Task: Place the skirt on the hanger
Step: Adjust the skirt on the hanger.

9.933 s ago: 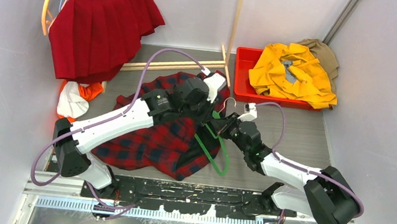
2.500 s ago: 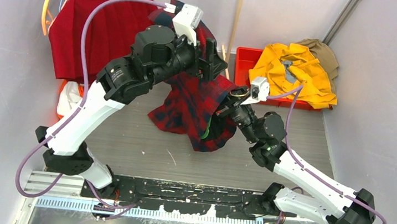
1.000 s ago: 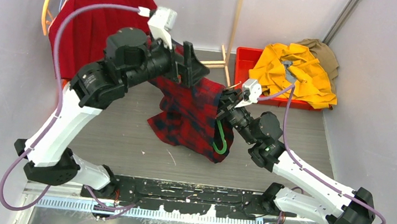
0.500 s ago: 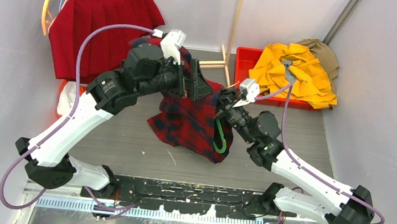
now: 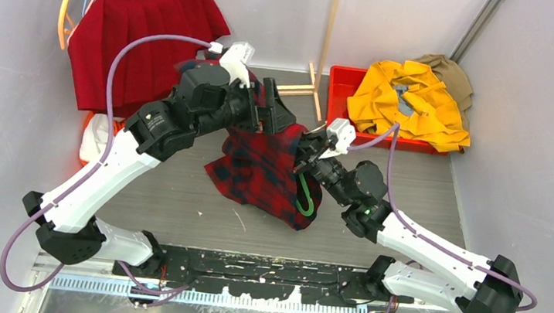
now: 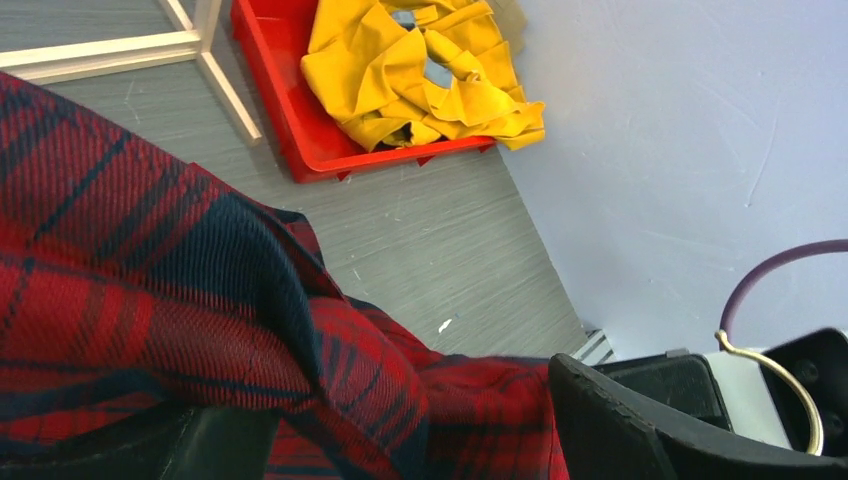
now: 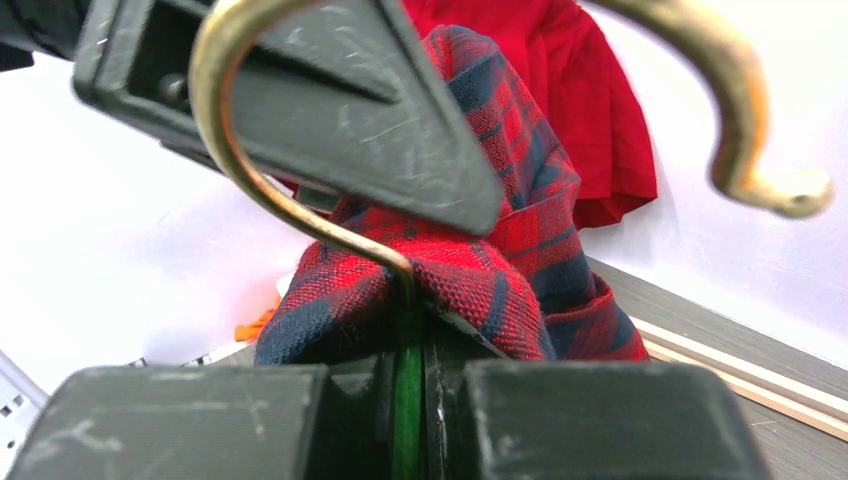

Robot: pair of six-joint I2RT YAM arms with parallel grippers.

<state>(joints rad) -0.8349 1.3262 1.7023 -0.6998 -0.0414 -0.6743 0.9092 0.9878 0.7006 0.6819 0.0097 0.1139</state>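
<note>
The right pincer (image 7: 405, 400) is closed on the neck of the green hanger (image 5: 306, 205) and holds it up, so that the plaid skirt can hang from it. The left pincer (image 5: 275, 114) is fully open with skirt cloth between its jaws, probably to arrange the cloth on the hanger. Another skirt (image 5: 136, 25), a red one, hangs far behind the left pincer, to its left, and nothing touches it. I judge that the skirt step is under way.
</note>
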